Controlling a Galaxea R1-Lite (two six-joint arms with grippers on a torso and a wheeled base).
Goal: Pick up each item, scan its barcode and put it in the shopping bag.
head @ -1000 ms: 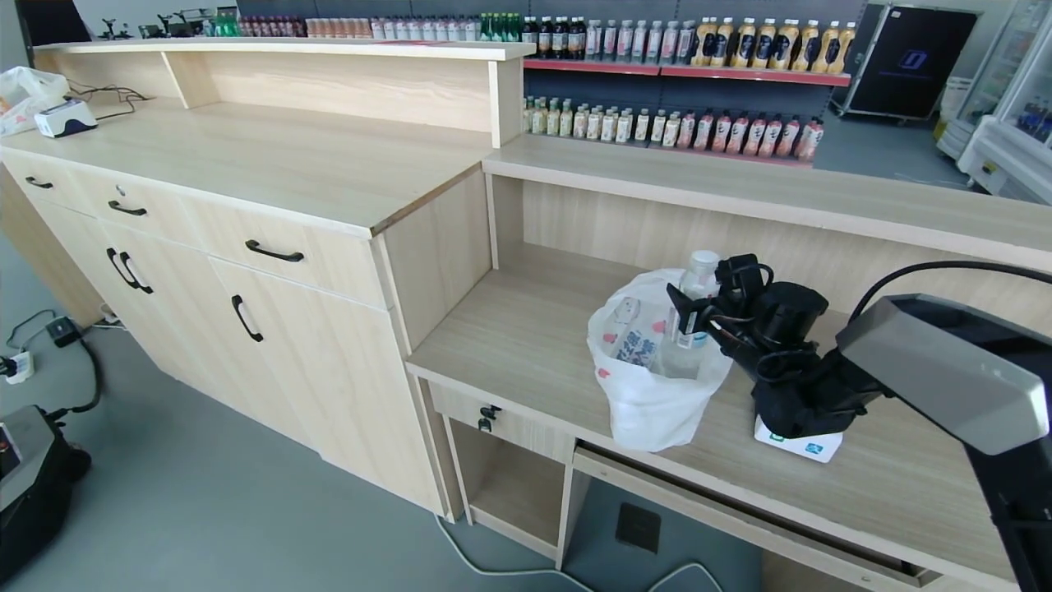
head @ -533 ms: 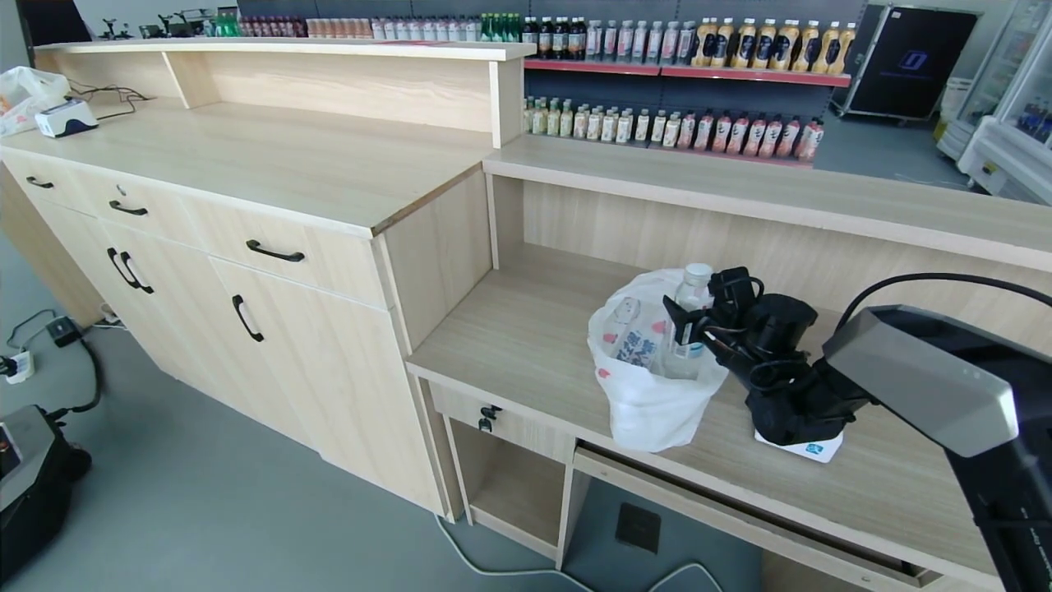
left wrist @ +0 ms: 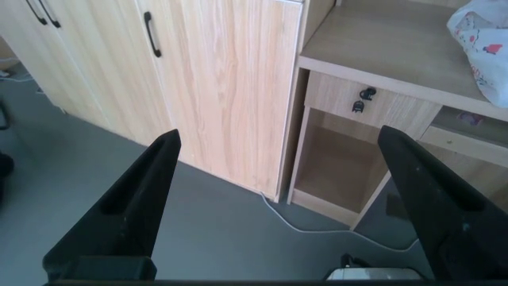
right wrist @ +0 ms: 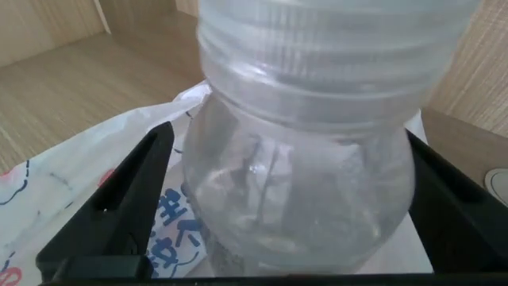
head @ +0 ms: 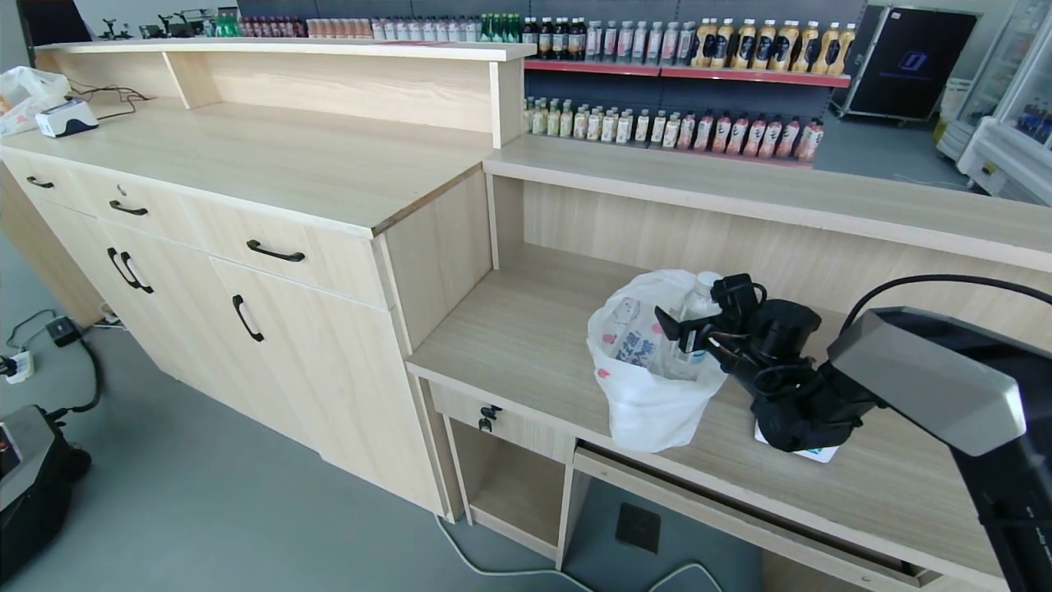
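The right hand is open around one clear water bottle, a black finger on either side of it. The bottle stands upright, its lower part sunk in the open mouth of one white shopping bag and its cap above the rim. The bag sits on the tabletop directly under the hand. From close up, the right wrist view gives the same picture: the bottle's ribbed neck and rounded shoulder sit between the two fingers, with the bag's white plastic and blue print below. I cannot tell whether anything else lies in the bag.

Behind the hand, under the right arm's wrist, is one small white box on the tabletop, mostly covered by the arm. Beyond the hand rises the tabletop's wooden back wall, and past that stand two shelves of drink bottles.

The left hand hangs with its two fingers spread wide and nothing between them, above the grey floor. Ahead of it are a cupboard door with one black handle, a drawer with one small lock, and a corner of the bag on the tabletop above. A white cable runs along the floor below the drawer.
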